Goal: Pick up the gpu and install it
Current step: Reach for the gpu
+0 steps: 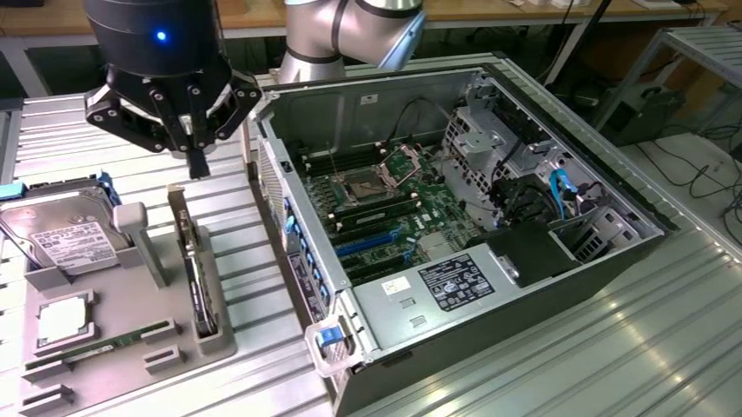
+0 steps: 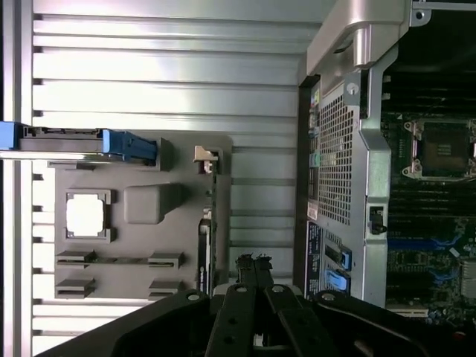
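The gripper (image 1: 197, 165) hangs over the grey parts tray (image 1: 128, 347), its two dark fingers pressed together with nothing between them. It is close above the gpu (image 1: 195, 274) but clear of it. The card stands on edge in a slot along the side of the tray nearest the computer case (image 1: 464, 334). It looks thin and dark from above, and its pale bracket end lies nearest the fingertips. In the wrist view the gripper (image 2: 253, 262) sits a little to one side of the gpu (image 2: 208, 216) rather than squarely over its top edge. I judge that the work is at the approach stage of the pick: nothing is grasped and nothing is installed. A grasp from here would call for the fingers to part, line up along the card's length and come down astride the narrow edge (a thin board gives little room for error, and a skewed pinch could tip it in its slot). Further along the tray lie the memory stick (image 1: 104, 346), a square processor (image 1: 64, 317) and, upright at the far end, the silver hard drive (image 1: 58, 234). Beyond the tray the case lies open on the ribbed metal table (image 1: 626, 347). Its motherboard (image 1: 400, 208) is exposed, with the blue expansion slots (image 1: 371, 243) bare.
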Robot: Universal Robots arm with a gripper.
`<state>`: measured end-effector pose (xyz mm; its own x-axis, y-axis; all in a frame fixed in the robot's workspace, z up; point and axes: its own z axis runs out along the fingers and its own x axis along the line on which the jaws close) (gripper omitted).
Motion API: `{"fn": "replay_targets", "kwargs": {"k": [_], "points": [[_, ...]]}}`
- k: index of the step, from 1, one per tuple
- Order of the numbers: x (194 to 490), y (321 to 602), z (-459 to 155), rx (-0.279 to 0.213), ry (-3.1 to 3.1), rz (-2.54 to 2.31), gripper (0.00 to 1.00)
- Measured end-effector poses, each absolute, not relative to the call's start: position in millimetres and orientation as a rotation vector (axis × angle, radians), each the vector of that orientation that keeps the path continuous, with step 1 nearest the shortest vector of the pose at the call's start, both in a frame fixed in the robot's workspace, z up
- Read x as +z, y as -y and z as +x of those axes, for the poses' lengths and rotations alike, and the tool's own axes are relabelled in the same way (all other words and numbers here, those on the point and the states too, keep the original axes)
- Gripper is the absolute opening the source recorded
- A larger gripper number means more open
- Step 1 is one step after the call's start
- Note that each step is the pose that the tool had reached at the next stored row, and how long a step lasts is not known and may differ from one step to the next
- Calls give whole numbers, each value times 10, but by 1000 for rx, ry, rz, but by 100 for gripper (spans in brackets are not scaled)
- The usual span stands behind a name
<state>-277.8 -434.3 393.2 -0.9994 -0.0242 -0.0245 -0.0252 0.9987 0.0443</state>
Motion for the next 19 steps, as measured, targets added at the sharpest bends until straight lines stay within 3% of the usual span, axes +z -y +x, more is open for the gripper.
{"fn": "replay_targets", "kwargs": {"k": [19], "points": [[3931,4420,-3159,70,-3117,-62,11]]}}
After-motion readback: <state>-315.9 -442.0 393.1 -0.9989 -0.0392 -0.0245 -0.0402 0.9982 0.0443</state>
